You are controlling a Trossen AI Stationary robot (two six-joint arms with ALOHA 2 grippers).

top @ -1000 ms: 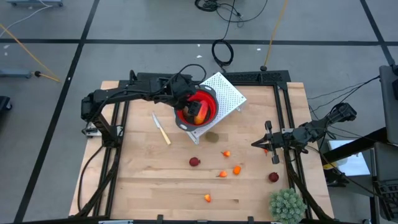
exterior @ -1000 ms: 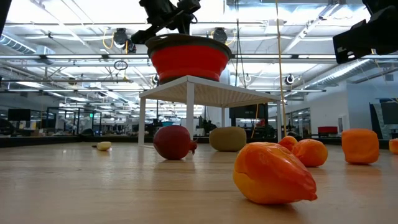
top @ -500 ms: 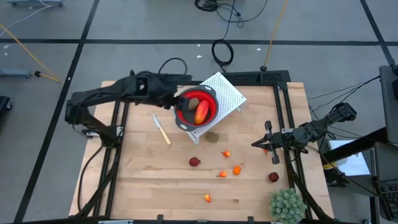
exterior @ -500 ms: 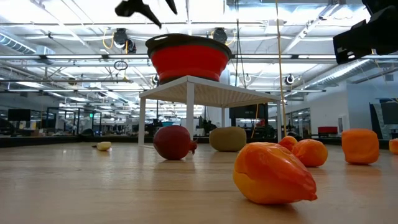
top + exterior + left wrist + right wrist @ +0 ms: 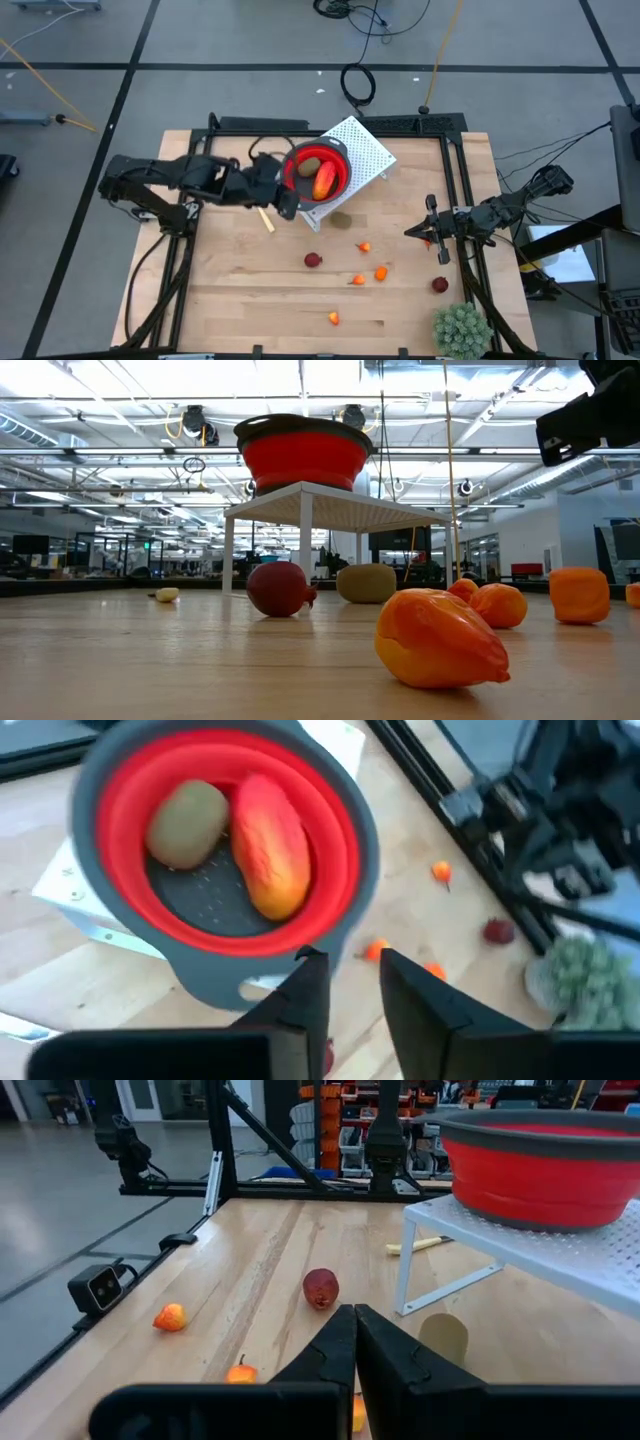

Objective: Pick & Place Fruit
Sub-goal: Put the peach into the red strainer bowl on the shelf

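Moved: the left hand (image 5: 287, 203) has left the bowl and risen to its near-left rim, fingers (image 5: 300, 1010) narrowed to a small gap, holding nothing.
Table (image 5: 230, 300): wooden, carrying all below.
Rack (image 5: 365, 150): white, perforated, raised on legs.
Bowl (image 5: 335, 172): red, grey-rimmed, on the rack.
Right hand (image 5: 412, 231): near the table's right edge, fingers pressed together, empty.
Fruit in bowl: long orange piece (image 5: 272, 848) lying flat beside an olive-brown oval (image 5: 186, 818), long axes at an angle to each other.
Loose fruit: dark red ball (image 5: 313, 260), orange bits (image 5: 381, 272) scattered on the table.

No text, label, brand, number or sign can be read in any of the views, on the things or in the room.
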